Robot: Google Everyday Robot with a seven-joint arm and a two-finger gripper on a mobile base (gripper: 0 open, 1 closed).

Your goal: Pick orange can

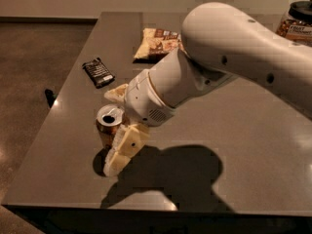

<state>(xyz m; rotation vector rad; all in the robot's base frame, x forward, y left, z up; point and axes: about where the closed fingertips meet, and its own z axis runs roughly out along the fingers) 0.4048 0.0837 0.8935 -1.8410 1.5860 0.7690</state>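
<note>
Found gripper (113, 130) spread wide, low at near-left tabletop (243, 179) — fingers flanked upright orange can (108, 122), nothing clamped; seemingly lined up for closing.

The robot's white arm (243, 57) enters from the upper right of the frame and slopes down toward the lower left. Its thick rounded link narrows into a cylindrical wrist (156, 94) near the centre. The gripper (112, 130) sits left of centre, jaws spread apart. One cream finger (117, 92) points left, higher up; the other angles down toward the lower left.
</note>
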